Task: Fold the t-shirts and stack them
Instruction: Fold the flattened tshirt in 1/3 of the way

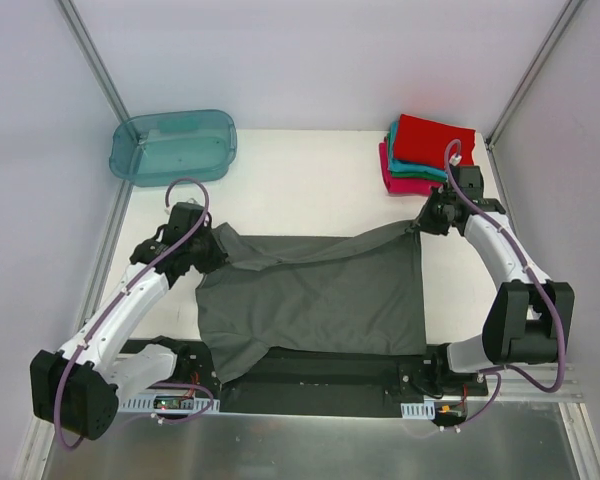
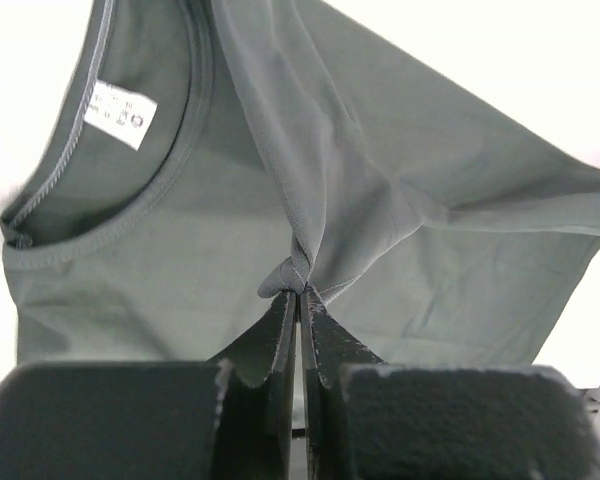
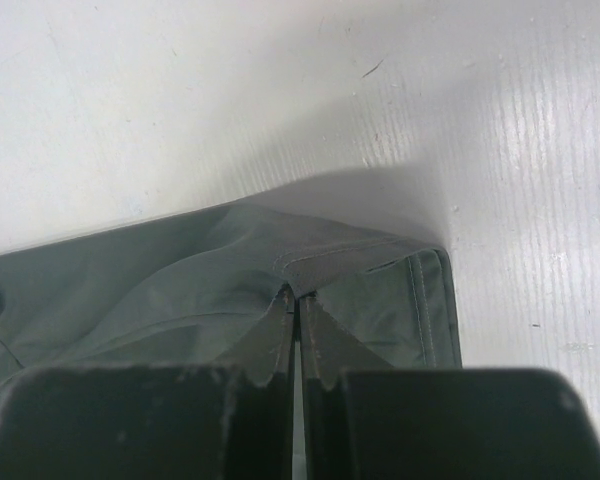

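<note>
A dark grey t-shirt (image 1: 315,300) lies spread over the middle of the table, its near edge hanging over the black base bar. My left gripper (image 1: 217,248) is shut on a pinched fold of the shirt at its left side; the left wrist view shows the neck label (image 2: 121,113) and collar beyond the gripper (image 2: 298,288). My right gripper (image 1: 424,222) is shut on the shirt's far right corner, where the hem (image 3: 430,300) shows beside the gripper (image 3: 297,295). Folded red, teal and magenta-pink t-shirts (image 1: 427,152) are stacked at the back right.
A translucent teal plastic tub (image 1: 173,146) stands at the back left corner. Metal frame posts (image 1: 92,55) rise at both back corners, and white walls close in the sides. The black base bar (image 1: 320,375) runs along the near edge between the arm bases.
</note>
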`<state>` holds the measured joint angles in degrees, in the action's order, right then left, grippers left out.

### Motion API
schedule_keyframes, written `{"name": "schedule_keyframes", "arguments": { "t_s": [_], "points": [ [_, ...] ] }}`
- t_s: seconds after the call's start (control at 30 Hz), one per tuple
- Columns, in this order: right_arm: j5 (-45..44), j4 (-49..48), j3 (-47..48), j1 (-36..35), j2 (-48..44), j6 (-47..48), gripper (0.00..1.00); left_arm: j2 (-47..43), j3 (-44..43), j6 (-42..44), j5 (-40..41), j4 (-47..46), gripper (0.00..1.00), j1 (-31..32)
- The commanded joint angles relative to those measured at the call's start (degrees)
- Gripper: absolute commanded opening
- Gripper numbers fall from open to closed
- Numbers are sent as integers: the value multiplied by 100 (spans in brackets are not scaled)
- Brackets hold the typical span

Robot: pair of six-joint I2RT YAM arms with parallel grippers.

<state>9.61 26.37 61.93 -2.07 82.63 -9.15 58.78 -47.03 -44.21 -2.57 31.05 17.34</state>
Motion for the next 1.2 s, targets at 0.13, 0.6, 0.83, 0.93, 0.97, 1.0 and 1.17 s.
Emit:
{"name": "schedule_keyframes", "arguments": {
  "t_s": [0.13,0.6,0.83,0.93,0.97,1.0,1.17],
  "points": [
    [138,122,-365,40,-405,133,4,-200,694,-843,450,490,0,427],
    [-679,641,-1377,40,-1503,9,74,-1035,1354,-704,99,1044,61,630],
    [399,283,-1306,31,-1900,317,96,-555,275,-247,520,650,99,630],
    [998,-131,-1289,-92,-1628,317,96,445,-349,-97,538,122,99,612],
    [991,-219,-1228,-231,-1453,300,96,789,-569,-80,512,-1,99,586],
    [904,-307,-1132,-329,-1277,299,96,1201,-841,34,451,-150,99,560],
    [754,-466,-578,-505,-13,317,96,3162,-2151,456,563,-371,99,296]
  ]
}}
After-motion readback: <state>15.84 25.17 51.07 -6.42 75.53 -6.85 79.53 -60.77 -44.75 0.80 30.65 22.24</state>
